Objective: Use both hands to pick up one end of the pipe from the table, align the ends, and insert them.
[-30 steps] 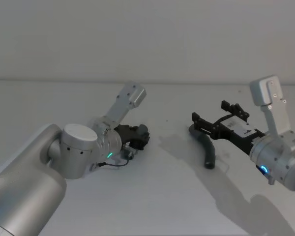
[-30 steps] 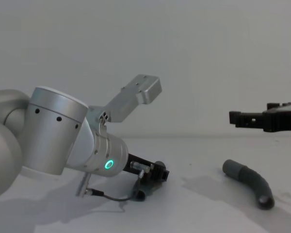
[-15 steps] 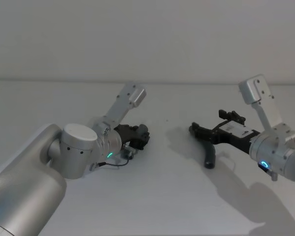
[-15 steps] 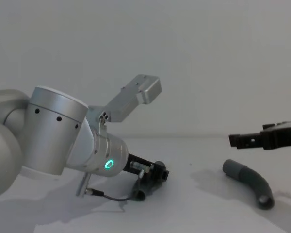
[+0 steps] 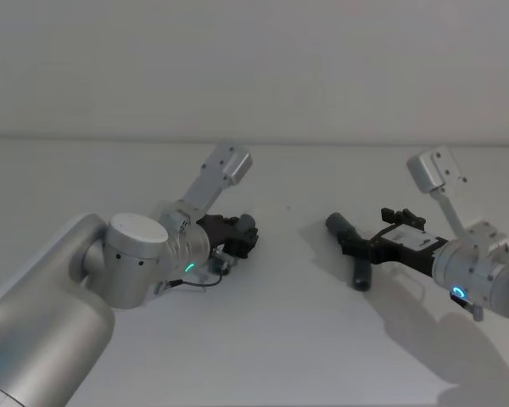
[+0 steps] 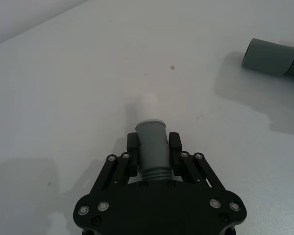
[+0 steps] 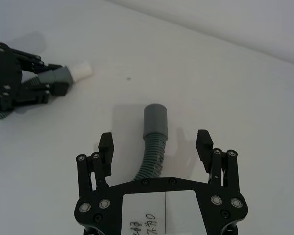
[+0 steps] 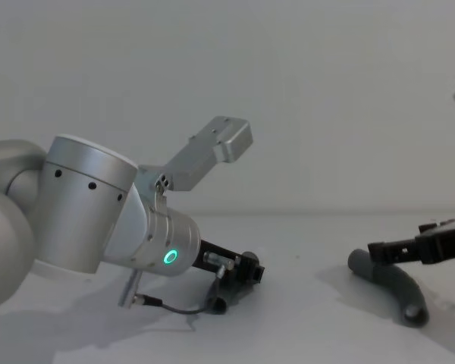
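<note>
Now: one tube piece gripped, the other straddled

Left of centre in the head view, the black, blocky left gripper (image 5: 240, 235) sits low over the plain white matte table (image 5: 305, 348), at the end of a thick silver cylindrical arm (image 5: 136, 263) with a green ring light (image 5: 189, 268). Its fingers (image 6: 132, 147) are clenched on the first tube piece (image 6: 152, 164), which is short, dark grey and ribbed. They grip it on its smooth, lighter grey collar (image 6: 151, 133). A pale tip (image 6: 148, 105) sticks out past that collar, pointing away from the gripper.

Right of centre in the same view, the second tube piece (image 5: 360, 263), curved and dark grey, lies on the table. Its wider sleeve end (image 5: 338, 225) points toward the upper left of the frame and its plain open end (image 5: 361, 283) toward the lower edge. The black right gripper (image 5: 354, 244) is down at this piece with its fingers (image 7: 106, 144) spread wide, one on each side of the ribbed body just behind the sleeve end. The right wrist view shows bare table between each finger and the tube, so neither touches it. At the lower right of the chest view, one finger crosses in front of the sleeve end.

The two tube pieces lie well apart.
</note>
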